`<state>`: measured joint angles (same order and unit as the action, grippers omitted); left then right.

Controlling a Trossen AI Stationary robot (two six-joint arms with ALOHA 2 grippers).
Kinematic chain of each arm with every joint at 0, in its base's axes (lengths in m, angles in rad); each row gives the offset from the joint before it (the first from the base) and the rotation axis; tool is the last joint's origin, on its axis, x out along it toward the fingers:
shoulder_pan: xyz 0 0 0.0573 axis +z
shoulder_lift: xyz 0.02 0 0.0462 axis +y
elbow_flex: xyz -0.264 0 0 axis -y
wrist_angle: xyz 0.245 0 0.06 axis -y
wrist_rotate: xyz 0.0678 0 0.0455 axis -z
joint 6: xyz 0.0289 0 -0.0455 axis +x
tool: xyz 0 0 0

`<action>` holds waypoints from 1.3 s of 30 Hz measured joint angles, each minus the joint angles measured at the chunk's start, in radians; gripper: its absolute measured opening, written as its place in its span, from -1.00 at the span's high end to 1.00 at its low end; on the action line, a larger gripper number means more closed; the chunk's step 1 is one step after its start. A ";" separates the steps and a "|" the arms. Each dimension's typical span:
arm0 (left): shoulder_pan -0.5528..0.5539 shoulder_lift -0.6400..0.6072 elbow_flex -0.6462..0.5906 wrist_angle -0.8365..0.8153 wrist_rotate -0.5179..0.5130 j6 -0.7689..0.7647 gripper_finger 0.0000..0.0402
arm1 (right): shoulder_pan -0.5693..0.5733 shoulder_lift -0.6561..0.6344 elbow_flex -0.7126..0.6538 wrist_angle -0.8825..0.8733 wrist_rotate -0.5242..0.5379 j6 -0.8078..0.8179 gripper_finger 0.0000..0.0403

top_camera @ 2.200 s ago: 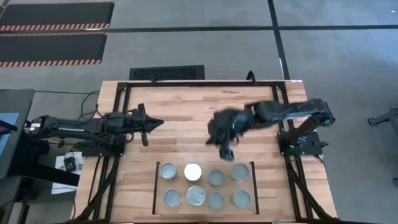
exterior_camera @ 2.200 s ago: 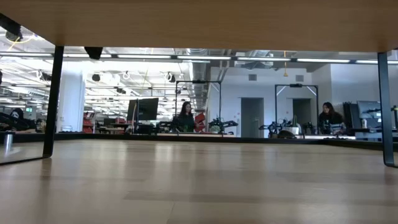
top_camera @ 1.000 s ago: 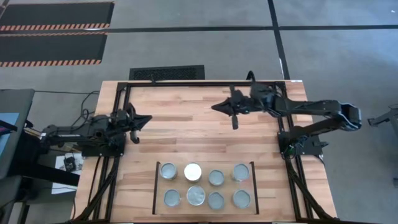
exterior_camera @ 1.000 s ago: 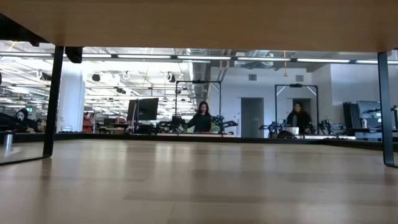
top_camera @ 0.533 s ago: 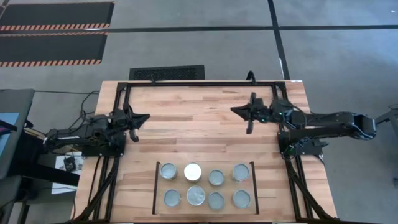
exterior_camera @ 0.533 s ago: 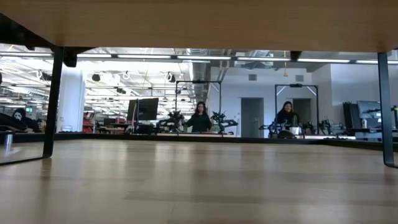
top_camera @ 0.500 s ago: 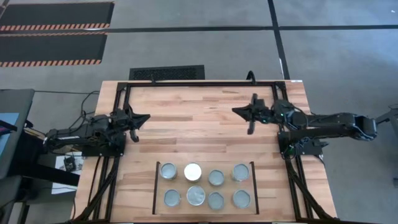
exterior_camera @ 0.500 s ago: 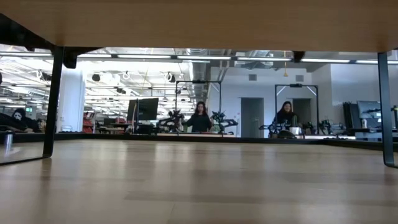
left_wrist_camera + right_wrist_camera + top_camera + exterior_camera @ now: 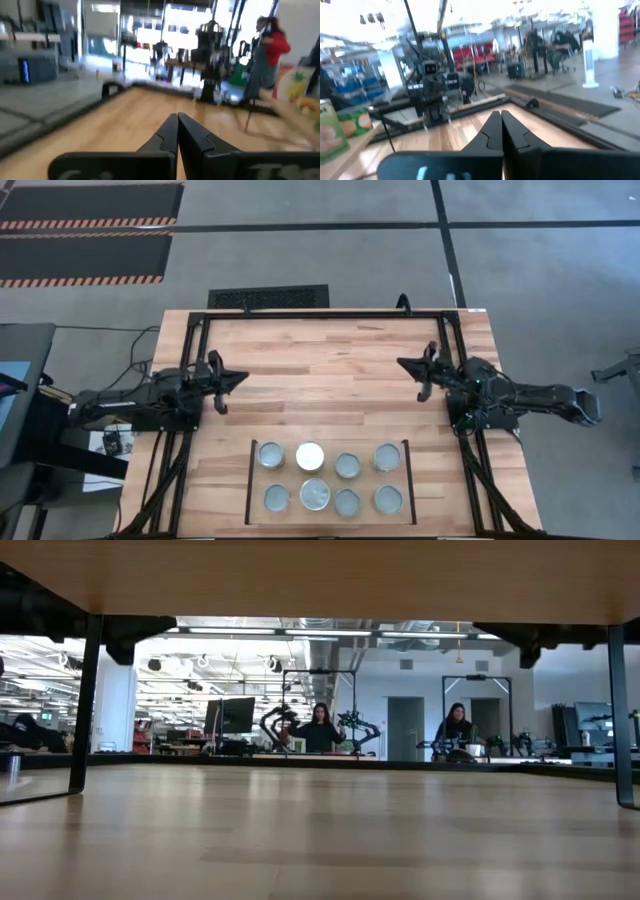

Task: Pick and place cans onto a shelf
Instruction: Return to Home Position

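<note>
Eight cans stand upright on their bases in two rows on the shelf point(image 9: 255, 480), a plank section between two thin black bars at the table's near middle. The far row includes a white-topped can point(image 9: 310, 455). The near row includes a wider can point(image 9: 315, 494). My left gripper point(image 9: 238, 378) is shut and empty over the table's left side, pointing right; its closed fingers show in the left wrist view point(image 9: 177, 122). My right gripper point(image 9: 407, 364) is shut and empty over the right side, pointing left; it also shows in the right wrist view point(image 9: 501, 120). Both are well away from the cans.
The large black metal frame point(image 9: 320, 314) runs along the table's far edge and down both sides. Bare wood lies between the two grippers and the shelf. Labelled cans show at the edges of the wrist views point(image 9: 330, 130) point(image 9: 300, 95). People stand in the room behind point(image 9: 320, 725).
My right gripper has drawn back toward the table's right edge, staying shut and empty. In the low view, dark parts of both arms have come down into the top corners. The cans have not moved.
</note>
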<state>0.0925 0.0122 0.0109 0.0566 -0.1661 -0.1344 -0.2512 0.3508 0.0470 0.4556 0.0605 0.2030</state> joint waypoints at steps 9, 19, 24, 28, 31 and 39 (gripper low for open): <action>0.072 0.002 0.001 -0.010 -0.013 -0.114 1.00 | 0.000 -0.267 -0.038 -0.167 -0.006 0.007 0.96; 0.076 0.001 0.001 -0.006 -0.027 -0.124 1.00 | 0.000 -0.313 -0.039 -0.339 -0.007 0.006 0.78; 0.076 0.001 0.001 -0.006 -0.025 -0.109 1.00 | 0.000 -0.313 -0.040 -0.417 0.010 -0.049 0.77; 0.076 0.001 0.001 -0.006 -0.014 -0.040 1.00 | 0.000 -0.332 -0.040 -0.423 0.005 -0.084 0.77; 0.076 0.001 0.001 -0.010 0.002 0.007 1.00 | 0.000 -0.351 -0.040 -0.434 -0.029 -0.109 0.77; 0.077 0.007 0.000 -0.011 0.013 0.042 1.00 | 0.000 -0.349 -0.040 -0.438 -0.035 -0.171 0.77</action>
<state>0.1699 0.0196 0.0113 0.0452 -0.1535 -0.0921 -0.2512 0.0017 0.0071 0.0177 0.0254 0.0321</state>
